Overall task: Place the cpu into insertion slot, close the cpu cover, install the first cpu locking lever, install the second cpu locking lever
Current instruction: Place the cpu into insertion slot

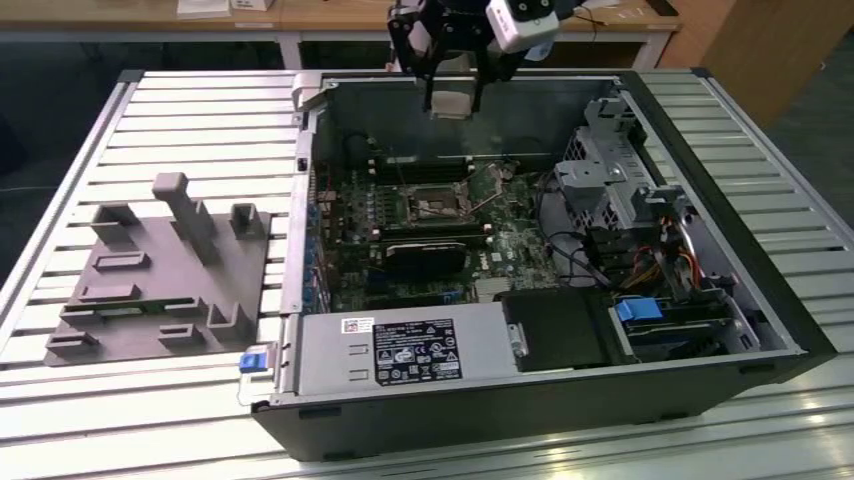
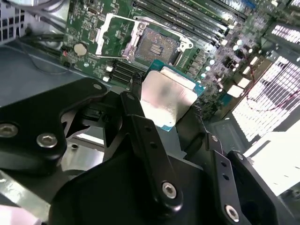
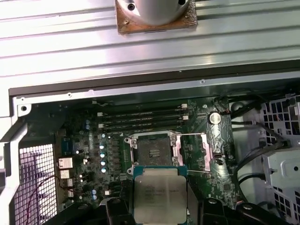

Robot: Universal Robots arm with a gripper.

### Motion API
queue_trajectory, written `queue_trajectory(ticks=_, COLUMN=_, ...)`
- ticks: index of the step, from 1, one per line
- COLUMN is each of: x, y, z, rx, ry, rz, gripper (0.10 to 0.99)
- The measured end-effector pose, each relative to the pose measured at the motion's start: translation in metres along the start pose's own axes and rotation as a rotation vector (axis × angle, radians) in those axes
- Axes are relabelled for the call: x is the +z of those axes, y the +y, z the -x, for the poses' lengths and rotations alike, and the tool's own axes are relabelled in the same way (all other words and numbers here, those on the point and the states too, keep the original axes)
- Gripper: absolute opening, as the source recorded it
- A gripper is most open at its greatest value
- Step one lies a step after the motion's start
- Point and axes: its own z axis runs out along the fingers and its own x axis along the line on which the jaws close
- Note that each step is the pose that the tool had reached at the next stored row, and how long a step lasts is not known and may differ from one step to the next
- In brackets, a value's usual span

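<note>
**CPU held above the open socket**

In the exterior view we see the gripper hanging over the far wall of an open computer case, its fingers closed on the cpu, a pale square held clear above the board. The insertion slot lies below, amid the green motherboard. A printed label with a small red-and-white sticker sits on the power supply; we cannot make out its writing. The case rests on a slatted aluminium table, with a grey moulded fixture on the exterior view's left and wooden desks behind.

In the second wrist view, black fingers flank the chip, whose silvery-grey face is dull and sits on a teal-edged base. Beyond it the slot shows a dark centre and metal rim, and the cpu cover is swung open beside it.

In the first wrist view the chip carries faint engraved lines, too fine for us to read. It hangs near the bare socket, apart from it, with the cover frame folded back alongside.
</note>
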Motion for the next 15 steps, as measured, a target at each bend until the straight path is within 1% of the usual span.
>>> queue_trajectory(ticks=15, x=0.0021, y=-0.0002, z=0.0, rx=0.219, ry=-0.0196, rz=0.003, gripper=0.541)
